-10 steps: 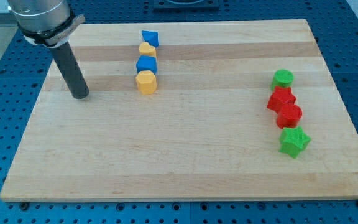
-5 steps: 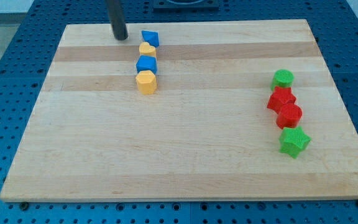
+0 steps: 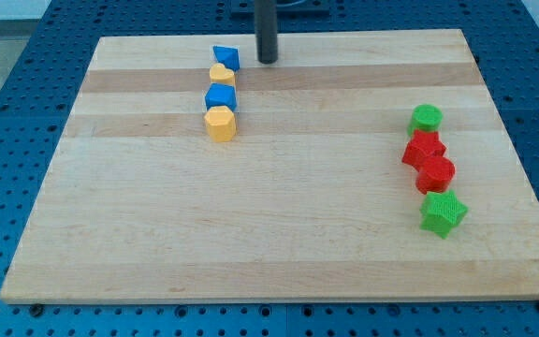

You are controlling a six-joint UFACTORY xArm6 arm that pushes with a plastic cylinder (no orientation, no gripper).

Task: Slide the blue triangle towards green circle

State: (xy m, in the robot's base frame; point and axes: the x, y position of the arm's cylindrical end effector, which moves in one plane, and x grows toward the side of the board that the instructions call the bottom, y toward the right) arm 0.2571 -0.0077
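Blue triangle (image 3: pixel 225 57) near the view's top; my tip (image 3: pixel 268 61) just right of it — apart, green circle (image 3: pixel 426 118) far right

Pale wooden board (image 3: pixel 279 234), smooth, grain running in long bands, faint sheen. Blue triangle (image 3: pixel 225 57) and green circle (image 3: pixel 426 118) look like matt plastic, perhaps ridged. My tip (image 3: pixel 268 60): dark, dull rod, material unclear.

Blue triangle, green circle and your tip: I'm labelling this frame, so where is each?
blue triangle (image 3: pixel 225 57), camera view, middle of its top face
green circle (image 3: pixel 427 118), camera view, centre of its top face
my tip (image 3: pixel 268 60), camera view, rod's very end
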